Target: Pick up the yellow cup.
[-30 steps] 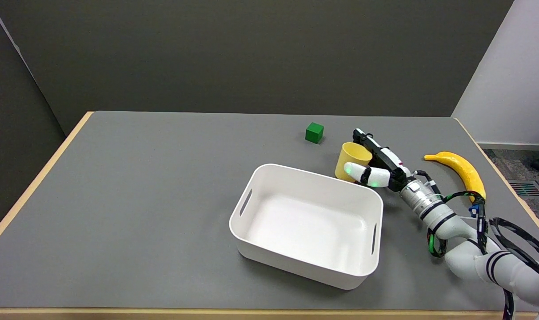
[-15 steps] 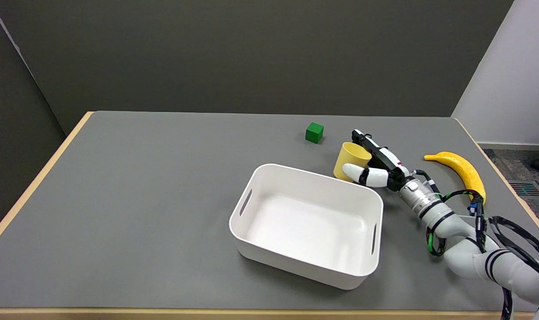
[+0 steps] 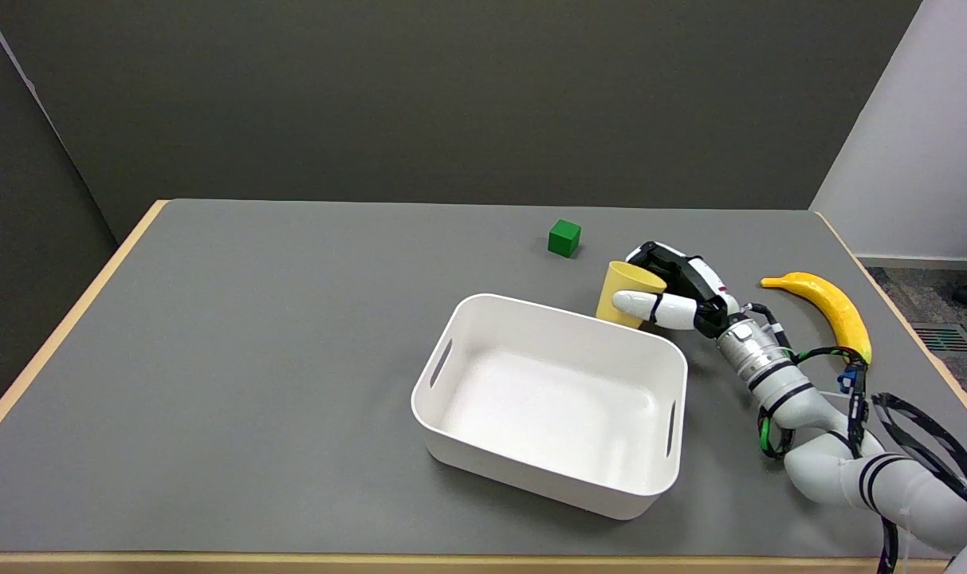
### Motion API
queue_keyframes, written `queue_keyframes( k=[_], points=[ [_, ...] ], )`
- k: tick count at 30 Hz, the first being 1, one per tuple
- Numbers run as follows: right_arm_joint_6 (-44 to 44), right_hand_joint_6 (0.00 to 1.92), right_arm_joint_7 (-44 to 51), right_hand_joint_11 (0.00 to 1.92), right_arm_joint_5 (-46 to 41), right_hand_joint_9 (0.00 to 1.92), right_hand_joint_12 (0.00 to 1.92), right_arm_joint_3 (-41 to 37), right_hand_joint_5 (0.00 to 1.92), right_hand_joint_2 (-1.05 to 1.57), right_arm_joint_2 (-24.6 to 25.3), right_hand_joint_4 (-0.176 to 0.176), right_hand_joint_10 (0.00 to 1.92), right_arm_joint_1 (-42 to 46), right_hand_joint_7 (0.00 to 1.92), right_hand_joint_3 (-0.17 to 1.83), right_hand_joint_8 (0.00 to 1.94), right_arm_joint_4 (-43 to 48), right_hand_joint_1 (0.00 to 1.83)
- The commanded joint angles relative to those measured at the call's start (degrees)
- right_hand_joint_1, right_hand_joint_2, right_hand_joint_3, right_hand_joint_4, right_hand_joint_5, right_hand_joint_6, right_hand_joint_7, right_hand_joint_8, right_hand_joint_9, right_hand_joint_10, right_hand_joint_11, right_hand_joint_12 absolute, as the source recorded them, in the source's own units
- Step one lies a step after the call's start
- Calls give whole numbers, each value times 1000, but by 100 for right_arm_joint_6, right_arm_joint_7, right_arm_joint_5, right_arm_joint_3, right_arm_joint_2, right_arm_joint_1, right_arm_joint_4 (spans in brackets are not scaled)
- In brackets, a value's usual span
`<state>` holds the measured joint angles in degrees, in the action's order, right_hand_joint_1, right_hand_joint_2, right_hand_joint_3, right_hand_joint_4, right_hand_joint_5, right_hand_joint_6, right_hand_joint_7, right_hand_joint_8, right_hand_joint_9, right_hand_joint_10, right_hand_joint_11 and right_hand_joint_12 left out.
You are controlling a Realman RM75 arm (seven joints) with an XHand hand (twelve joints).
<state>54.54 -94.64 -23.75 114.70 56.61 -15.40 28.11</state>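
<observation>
Looking first at the fingers (image 3: 636, 302), we see them wrapped around the yellow cup (image 3: 620, 290): a white one lies across the cup's near side, and the black-and-white ones curl over its far side at the rim. We read the right hand (image 3: 674, 291) as grasping the cup, with the cup clasped between thumb and the rest. Whether the cup's base rests on the table (image 3: 252, 359) or is raised off it, we cannot tell, because the far wall of the white bin (image 3: 483, 462) partly covers its lower part from our side. The cup stands upright or close to it, open end up, just behind the bin's far right corner.

From the hand, the silver wrist and the white right arm (image 3: 810, 422) run down toward the picture's lower right, with black and green cables looped along them.

Further out, we find a green cube (image 3: 564, 237) on the table, behind and to the left of the cup, near it but apart. A banana (image 3: 830, 307) lies to the right of the hand, close to the table's right edge, not touching the hand. The bin is rectangular, with slot handles in its short walls, and sits in front of the cup toward the table's middle.
</observation>
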Motion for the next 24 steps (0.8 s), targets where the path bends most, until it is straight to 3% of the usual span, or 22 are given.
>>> queue_keyframes(
  k=[1,10,19,24],
  points=[
    [171,1586,487,685,-375,752,1921,-215,539,1140,167,-130,1572,91,758,250,1360,51,1325],
    [809,1597,487,696,-399,751,1921,-822,529,1127,70,-128,1604,101,741,293,1384,312,1322],
    [1226,1580,1311,724,-352,761,1921,-1709,545,1092,-809,-122,1618,1083,746,359,1388,3101,1323],
    [1497,1608,1366,789,-279,758,1921,-1545,545,1053,-1038,-124,1640,1309,748,447,1409,4010,1323]
  ],
)
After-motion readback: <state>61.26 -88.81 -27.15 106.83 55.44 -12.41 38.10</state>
